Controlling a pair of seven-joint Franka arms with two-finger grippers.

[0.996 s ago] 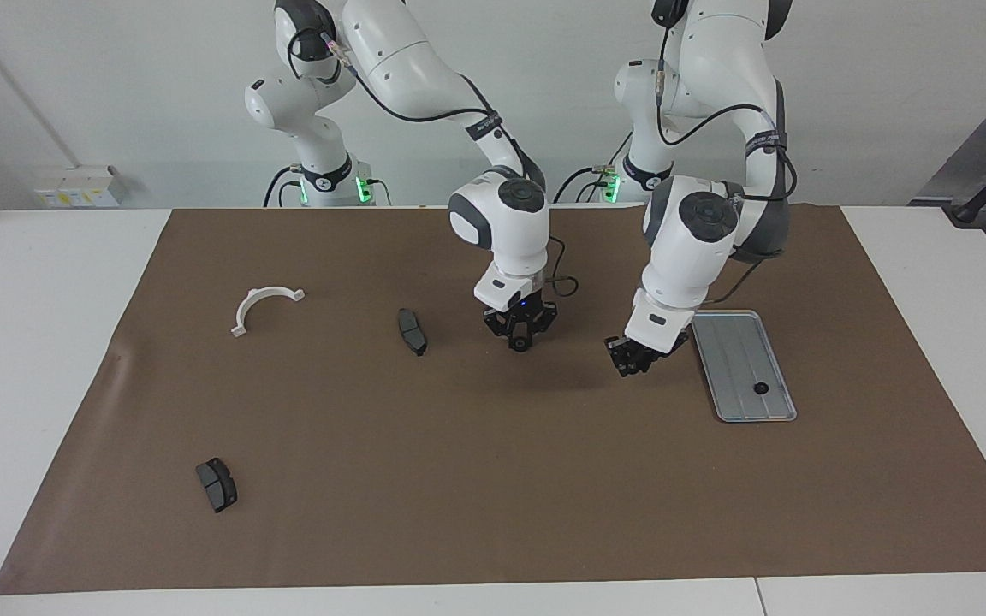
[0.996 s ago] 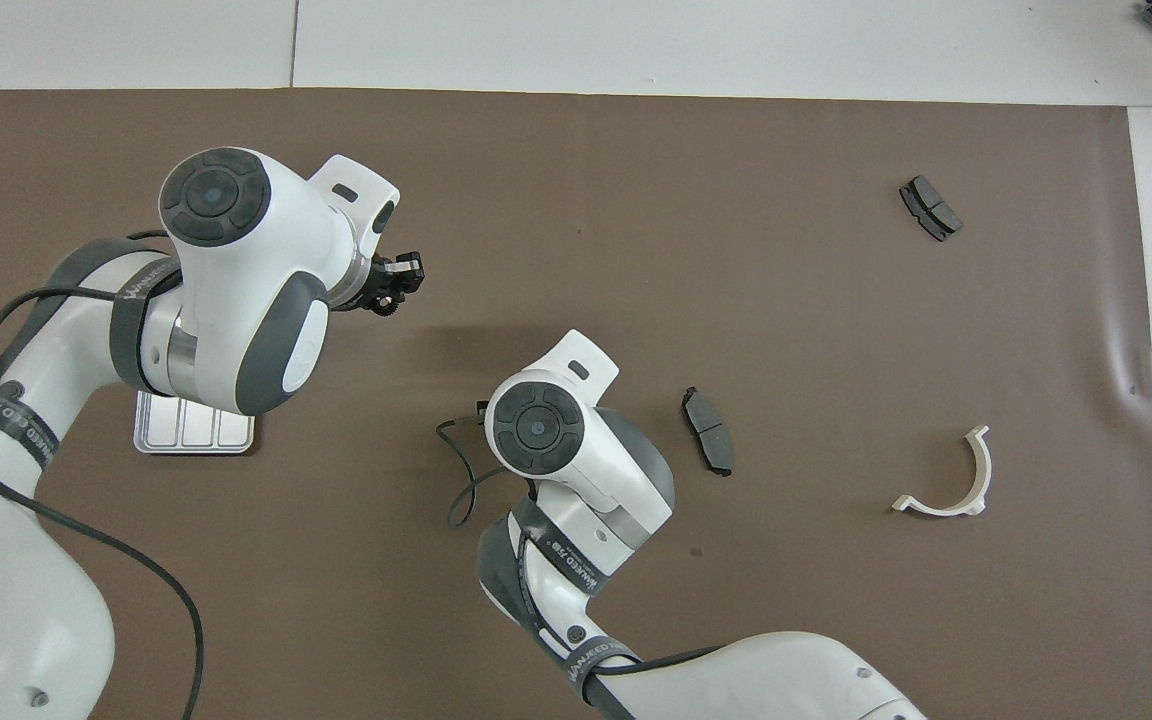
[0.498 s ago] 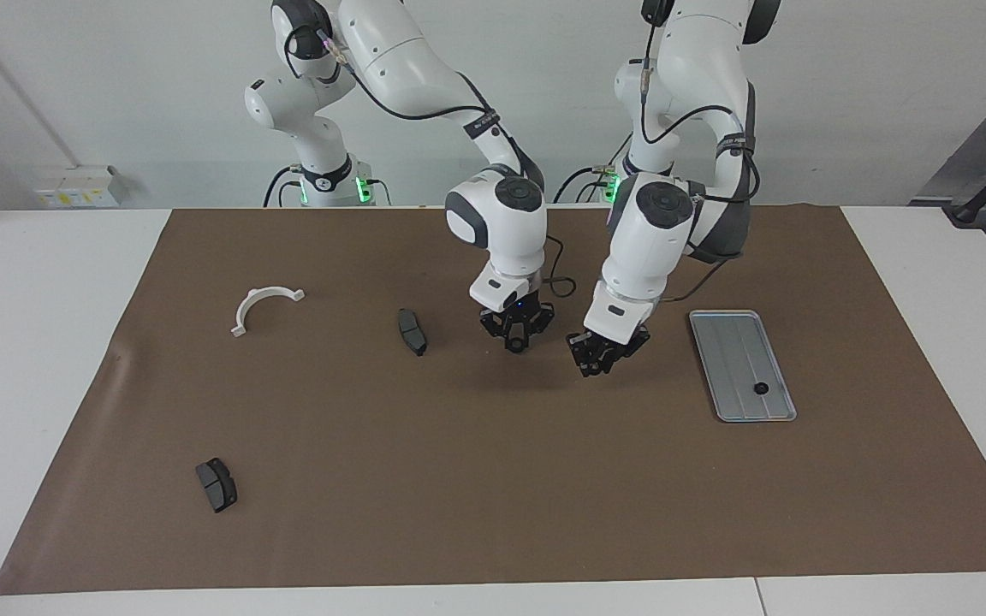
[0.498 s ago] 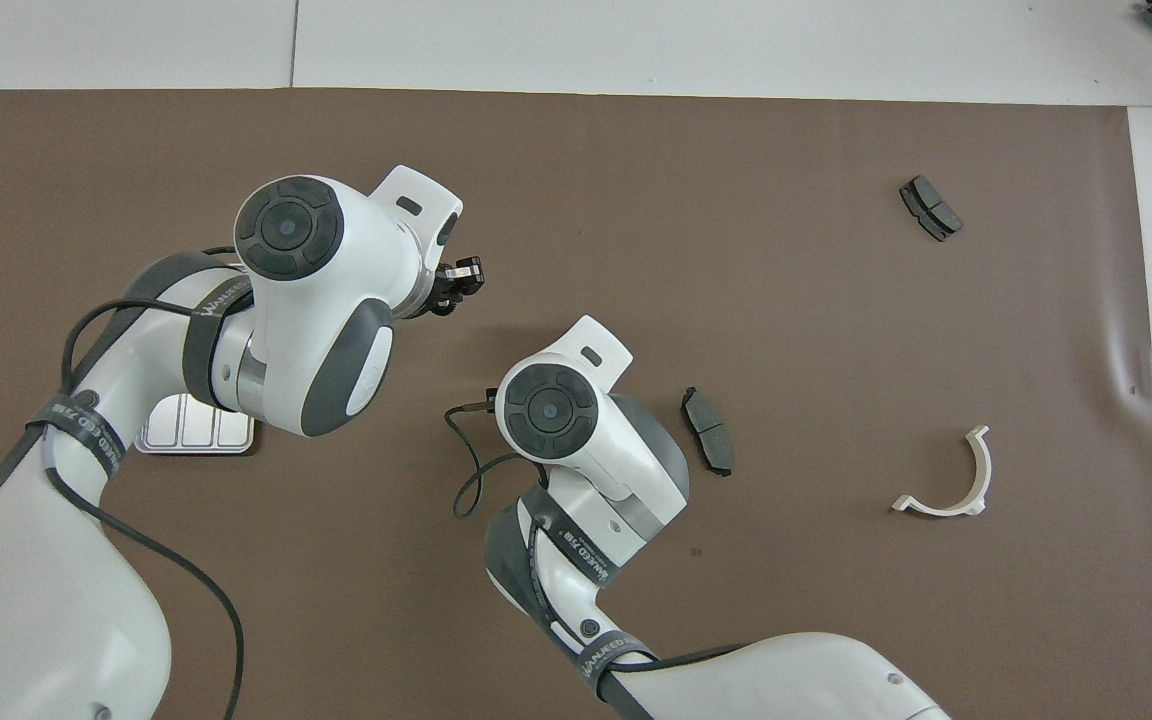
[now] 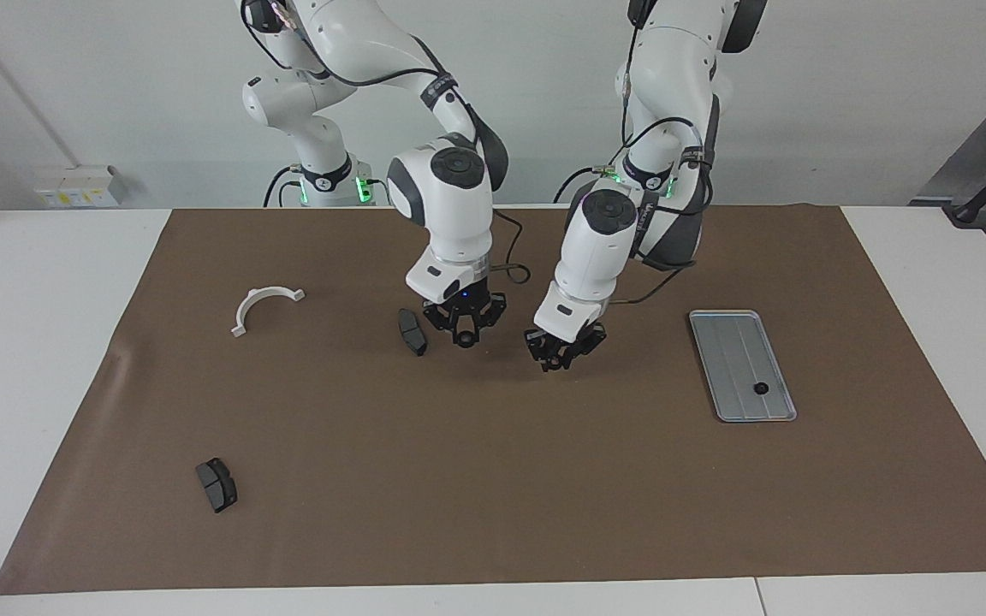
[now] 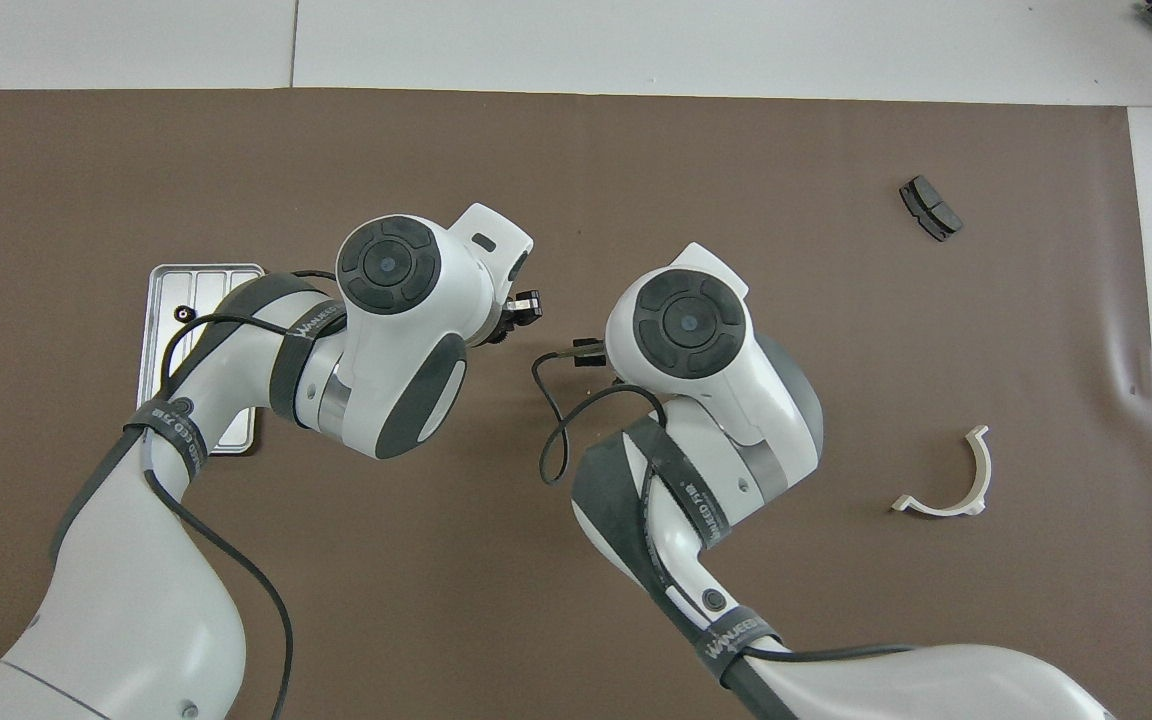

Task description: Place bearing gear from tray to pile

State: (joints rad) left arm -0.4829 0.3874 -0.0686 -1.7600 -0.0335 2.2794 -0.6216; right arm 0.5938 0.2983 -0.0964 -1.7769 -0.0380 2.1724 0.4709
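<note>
Both arms bent downward over brown mat (image 5: 493, 479); left gripper (image 5: 558, 358) and right gripper (image 5: 464, 335) raised mid-mat, grip unclear; small black round gear (image 5: 761, 388) in ridged silver-grey metal tray (image 5: 728, 323); one of two dark grey brake pads (image 5: 412, 331) in facing view only.

Crowded at mid-mat: left claw (image 5: 555, 359) and right claw (image 5: 465, 335) hanging close side by side, narrow gap between. Blocked just beside the right claw by a brake pad (image 5: 412, 331) (toward the right arm's end). Open brown mat (image 5: 493, 496) along the edge farthest from the robots, apart from a second brake pad (image 5: 216, 484).
</note>
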